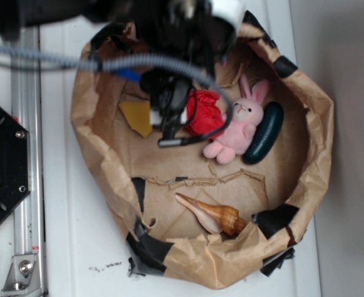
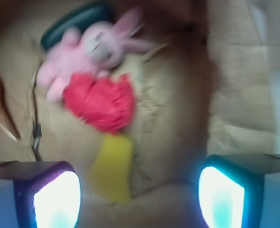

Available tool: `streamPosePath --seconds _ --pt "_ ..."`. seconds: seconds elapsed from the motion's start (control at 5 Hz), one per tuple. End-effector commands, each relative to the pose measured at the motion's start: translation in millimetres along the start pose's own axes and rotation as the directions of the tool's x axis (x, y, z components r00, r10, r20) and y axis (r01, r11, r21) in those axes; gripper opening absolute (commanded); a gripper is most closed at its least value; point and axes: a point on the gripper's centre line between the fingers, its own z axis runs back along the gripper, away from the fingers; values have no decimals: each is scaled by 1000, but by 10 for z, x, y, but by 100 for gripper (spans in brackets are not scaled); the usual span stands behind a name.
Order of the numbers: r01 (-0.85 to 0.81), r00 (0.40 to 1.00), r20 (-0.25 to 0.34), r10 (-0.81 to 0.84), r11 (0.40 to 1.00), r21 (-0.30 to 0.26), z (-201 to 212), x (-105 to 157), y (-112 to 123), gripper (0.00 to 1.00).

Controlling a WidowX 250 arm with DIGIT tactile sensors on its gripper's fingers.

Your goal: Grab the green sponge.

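- Exterior view: a brown paper basket (image 1: 101,161) sits on the white counter (image 1: 64,247); inside lie a pink bunny (image 1: 237,127), a red cloth (image 1: 203,111), a yellow piece (image 1: 136,116) and a seashell (image 1: 212,215); the dark green sponge (image 1: 265,133) lies against the bunny's right side; the hand (image 1: 169,127) hangs over the yellow piece and the cloth, well apart from the sponge
- Wrist view: blurred; both fingers (image 2: 54,194) stand wide apart with nothing between them; the sponge (image 2: 71,23) shows at top left behind the bunny (image 2: 82,54); red cloth (image 2: 101,102) and yellow piece (image 2: 112,168) lie nearer
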Motion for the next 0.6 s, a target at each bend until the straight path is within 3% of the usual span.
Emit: streamPosePath --seconds 0.0,0.2,0.4 --pt "105 994 18 -107 991 87 -115 -141 -95 100" --pt "51 998 -43 -47 994 99 -424 -1 146 100" --pt "19 1000 -12 -19 998 59 -597 57 320 100"
